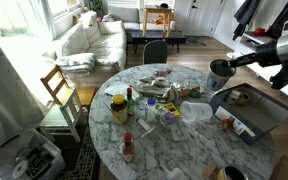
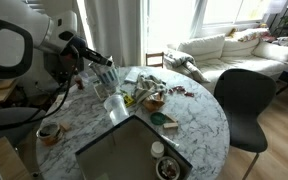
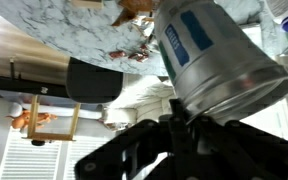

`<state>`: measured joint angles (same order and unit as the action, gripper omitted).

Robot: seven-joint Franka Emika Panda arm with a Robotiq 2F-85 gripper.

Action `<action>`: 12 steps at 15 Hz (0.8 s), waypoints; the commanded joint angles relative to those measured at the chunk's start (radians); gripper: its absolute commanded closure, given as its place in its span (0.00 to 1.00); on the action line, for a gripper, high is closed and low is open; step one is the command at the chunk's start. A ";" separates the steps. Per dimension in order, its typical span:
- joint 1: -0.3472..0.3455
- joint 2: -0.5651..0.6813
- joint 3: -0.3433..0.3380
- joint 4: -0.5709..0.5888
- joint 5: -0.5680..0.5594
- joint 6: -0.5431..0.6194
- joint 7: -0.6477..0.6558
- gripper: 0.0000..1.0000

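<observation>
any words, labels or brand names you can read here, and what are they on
Nothing reads clearly.
Blue label on the metal can in the gripper: white print, too blurred to read.
Yellow jar on the table: label too small to read.
Red-capped bottle: label too small to read.

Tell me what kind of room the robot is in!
Probably a home's living and dining room: there is a white sofa, a cluttered round marble table and a wooden chair beside it.

White rounded arm (image 2: 24,35) (black joint discs) carrying a black tool (image 3: 184,128).
</observation>
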<state>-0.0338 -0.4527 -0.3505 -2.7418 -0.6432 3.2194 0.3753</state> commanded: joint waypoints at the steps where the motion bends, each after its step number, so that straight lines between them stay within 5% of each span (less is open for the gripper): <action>1: -0.001 -0.115 -0.105 -0.052 -0.015 -0.142 -0.001 0.98; 5: 0.056 -0.073 -0.270 -0.005 -0.021 -0.249 0.002 0.98; 6: 0.021 -0.075 -0.204 -0.006 -0.007 -0.218 -0.002 0.98; 12: 0.021 -0.074 -0.204 -0.005 -0.007 -0.220 -0.006 0.93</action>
<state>-0.0124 -0.5267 -0.5545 -2.7466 -0.6503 2.9991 0.3694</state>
